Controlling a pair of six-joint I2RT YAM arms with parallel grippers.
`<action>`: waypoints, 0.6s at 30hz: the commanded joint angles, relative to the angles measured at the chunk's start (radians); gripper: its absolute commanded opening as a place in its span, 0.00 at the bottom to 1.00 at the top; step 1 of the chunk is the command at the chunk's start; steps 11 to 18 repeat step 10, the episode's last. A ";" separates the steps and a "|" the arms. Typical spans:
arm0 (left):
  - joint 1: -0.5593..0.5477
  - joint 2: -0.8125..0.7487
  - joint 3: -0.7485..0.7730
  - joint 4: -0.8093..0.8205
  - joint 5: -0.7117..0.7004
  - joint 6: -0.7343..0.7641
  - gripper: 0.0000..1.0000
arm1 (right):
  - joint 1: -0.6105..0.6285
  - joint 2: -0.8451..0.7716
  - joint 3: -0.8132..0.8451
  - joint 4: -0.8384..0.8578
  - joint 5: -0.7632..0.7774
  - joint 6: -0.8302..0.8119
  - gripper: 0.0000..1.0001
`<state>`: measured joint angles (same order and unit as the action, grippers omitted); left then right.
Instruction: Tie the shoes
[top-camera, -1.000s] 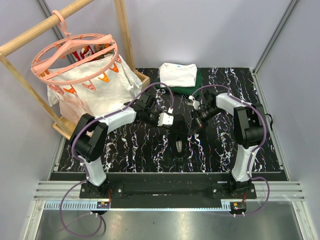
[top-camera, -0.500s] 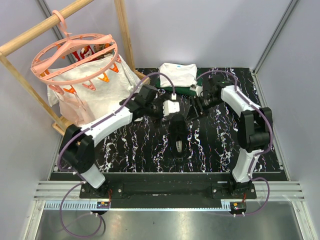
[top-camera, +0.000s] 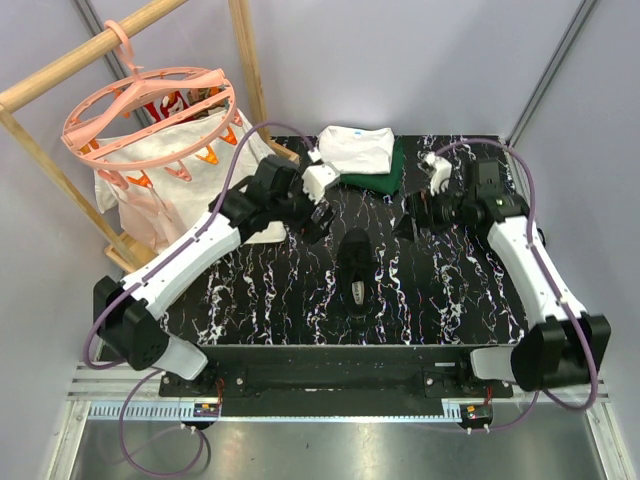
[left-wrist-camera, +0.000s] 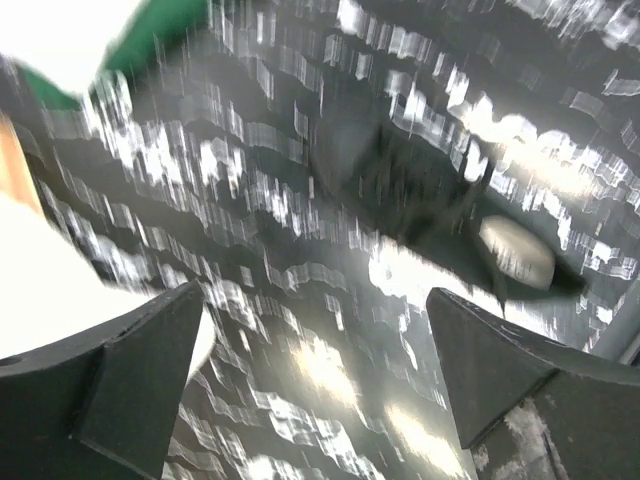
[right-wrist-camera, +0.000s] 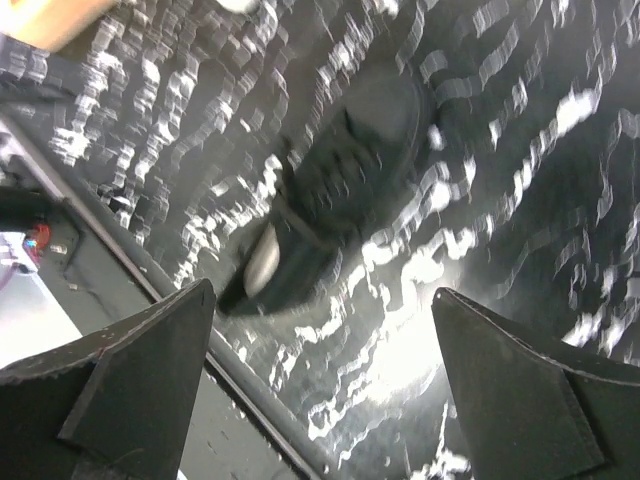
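At table (top-camera: 250, 290) centre: sneaker (top-camera: 355, 270) | left gripper (left-wrist-camera: 312, 295) spread | right gripper (right-wrist-camera: 322, 290) spread

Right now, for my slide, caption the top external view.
Left gripper and right gripper, both open, flank the black sneaker.

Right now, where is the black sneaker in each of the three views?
Top external: sneaker near the picture's centre.
Left wrist: sneaker right of centre, blurred.
Right wrist: sneaker at centre, slightly left.
Shared landmark: the pale grey patch at one end of it, seen in all three.
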<state>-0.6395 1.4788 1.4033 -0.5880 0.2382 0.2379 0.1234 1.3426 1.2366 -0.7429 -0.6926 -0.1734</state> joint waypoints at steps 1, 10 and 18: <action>0.003 -0.115 -0.157 -0.069 -0.114 -0.118 0.99 | -0.005 -0.115 -0.171 0.042 0.140 0.025 1.00; 0.043 -0.192 -0.316 -0.029 -0.117 -0.176 0.99 | -0.005 -0.180 -0.258 0.077 0.148 0.022 1.00; 0.043 -0.192 -0.316 -0.029 -0.117 -0.176 0.99 | -0.005 -0.180 -0.258 0.077 0.148 0.022 1.00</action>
